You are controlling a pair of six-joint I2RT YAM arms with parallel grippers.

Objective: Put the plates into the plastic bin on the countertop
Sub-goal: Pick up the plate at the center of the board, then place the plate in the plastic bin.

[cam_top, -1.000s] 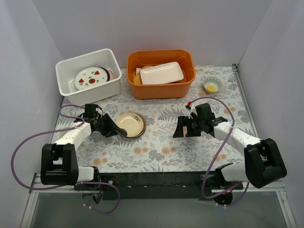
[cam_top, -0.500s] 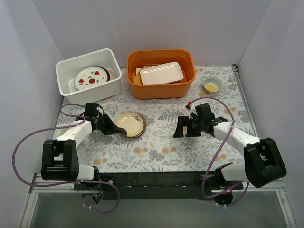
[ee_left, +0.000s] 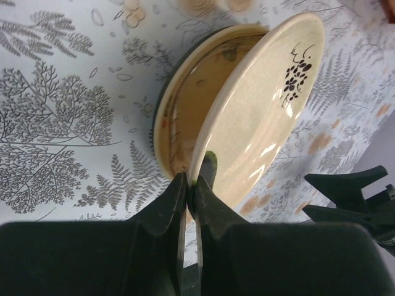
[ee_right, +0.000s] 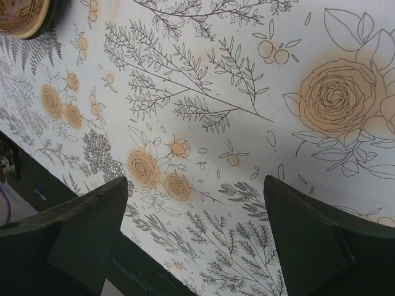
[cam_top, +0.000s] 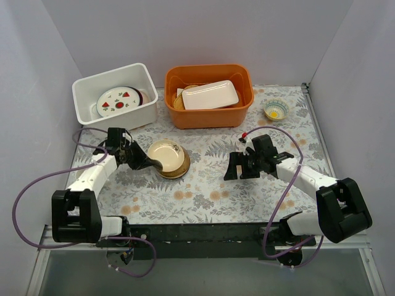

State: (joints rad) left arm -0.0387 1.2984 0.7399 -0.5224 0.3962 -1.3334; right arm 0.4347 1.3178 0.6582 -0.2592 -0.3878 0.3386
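Observation:
My left gripper (cam_top: 150,163) (ee_left: 190,182) is shut on the rim of a cream plate (cam_top: 166,154) (ee_left: 259,105) with a small dark flower mark. That plate is tilted up off an amber-brown plate (cam_top: 177,171) (ee_left: 185,105) lying on the countertop (cam_top: 210,191). The white plastic bin (cam_top: 83,92) stands at the back left and holds a white plate with red marks (cam_top: 117,101) leaning over a dark one. My right gripper (cam_top: 242,168) (ee_right: 196,203) hangs open over the bare countertop (ee_right: 203,92), nothing between its fingers.
An orange tub (cam_top: 244,106) at the back centre holds a white rectangular dish (cam_top: 210,95) on other plates. A small yellow-centred bowl (cam_top: 276,110) sits at the back right. White walls close in the left, back and right sides.
My left gripper closed on the cream plate's rim and lifted that edge, tilting the plate up off the amber one. The right arm stayed put.

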